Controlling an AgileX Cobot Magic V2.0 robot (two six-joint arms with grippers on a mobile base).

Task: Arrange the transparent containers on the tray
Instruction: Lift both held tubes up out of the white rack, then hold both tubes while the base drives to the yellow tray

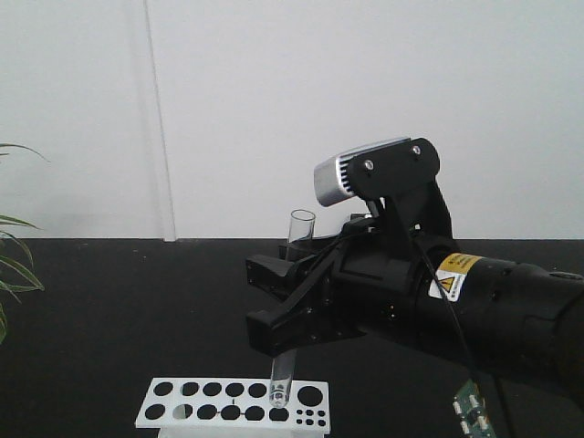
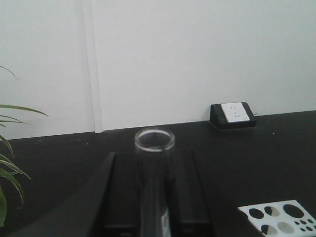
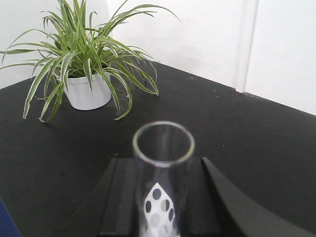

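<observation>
A: Tubes in view?
B: Two. The first test tube (image 1: 301,230) is slim clear glass, open rim up, near upright with a slight lean, pinched mid-length by the right gripper (image 3: 161,165).
A: And its lower end?
B: Round bottom, in the air, well clear of the white rack (image 1: 201,401) (only overlapping its holes in the front view).
A: The other one?
B: The second test tube (image 2: 154,182) is the same clear glass, rim up, clamped in the left gripper (image 2: 152,163) (lower end cut off by the frame), with the rack off to one side.
</observation>
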